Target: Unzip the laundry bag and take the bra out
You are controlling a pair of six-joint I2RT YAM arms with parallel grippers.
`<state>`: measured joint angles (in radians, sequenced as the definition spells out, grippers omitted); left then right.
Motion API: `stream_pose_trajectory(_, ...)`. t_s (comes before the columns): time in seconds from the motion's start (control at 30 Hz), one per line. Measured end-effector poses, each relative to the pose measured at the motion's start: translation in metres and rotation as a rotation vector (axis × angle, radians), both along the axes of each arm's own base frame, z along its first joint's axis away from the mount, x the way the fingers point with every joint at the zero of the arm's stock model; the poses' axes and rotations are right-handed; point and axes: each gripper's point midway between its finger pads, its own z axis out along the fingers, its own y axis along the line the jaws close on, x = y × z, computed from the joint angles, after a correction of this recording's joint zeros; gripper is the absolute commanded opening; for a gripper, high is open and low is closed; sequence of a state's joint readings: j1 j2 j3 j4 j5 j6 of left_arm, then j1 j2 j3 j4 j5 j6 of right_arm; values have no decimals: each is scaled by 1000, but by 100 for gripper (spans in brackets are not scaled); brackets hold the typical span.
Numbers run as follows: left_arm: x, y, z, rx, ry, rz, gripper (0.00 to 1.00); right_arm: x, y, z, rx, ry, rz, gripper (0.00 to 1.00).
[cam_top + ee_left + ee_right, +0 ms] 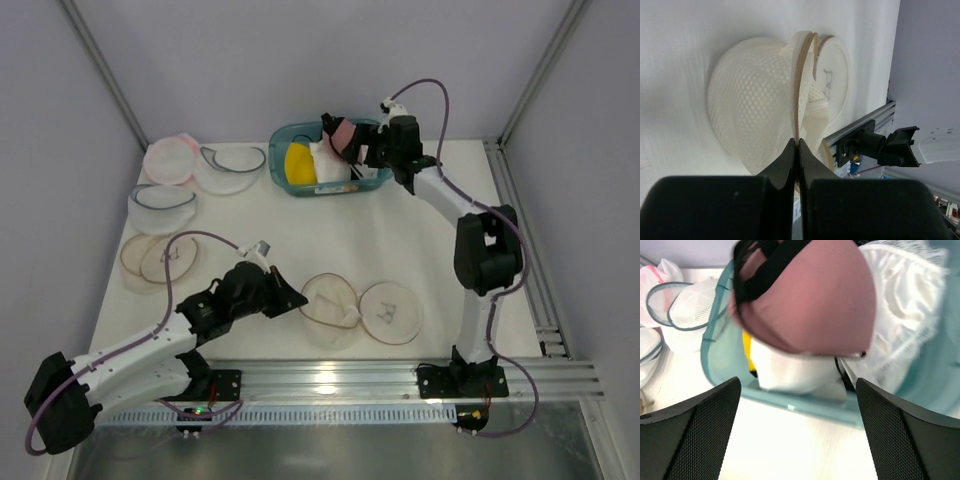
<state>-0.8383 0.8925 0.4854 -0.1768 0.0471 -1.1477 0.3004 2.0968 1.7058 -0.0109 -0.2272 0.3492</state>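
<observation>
Two grippers stand in opposite states. The left gripper (798, 150), at the near middle of the tabletop (300, 230), is pressed together on the tan rim of the laundry bag (750, 100), which lies slumped and unzipped with its printed round face folded out to the right. The right gripper (797, 385) is at the far side with its fingers spread wide over the teal basket (280, 165).

The mauve bra (810, 295) is out of the bag. It sits between those spread fingers, right above a white bra (795, 372) and beside a yellow bra (298, 163) in the basket. The wrist view is blurred, so it is hard to tell whether it already rests on the pile or is dropping onto it; nothing appears to grip it.

The step in hand looks like the release, the last of the task. The next move calls for the right arm to lift straight up and back without catching the black straps. The left gripper can then let go of the rim.
</observation>
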Motion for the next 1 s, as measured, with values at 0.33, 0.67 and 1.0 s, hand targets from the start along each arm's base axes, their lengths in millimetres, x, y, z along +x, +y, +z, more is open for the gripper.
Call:
stream_pose_trajectory(0.33,-1,9,-6,23,-6,22,0,-129,-68,134,-90,-248,-266,99)
stream_pose_trajectory(0.67,-1,24,-56,79,-2,70,0,-303,-79,-17,-199,94,-216,99)
stream_pose_trajectory(1.0,0,19,-49,45,-48,43,0,-385,-89,-21,-66,167,-191,99)
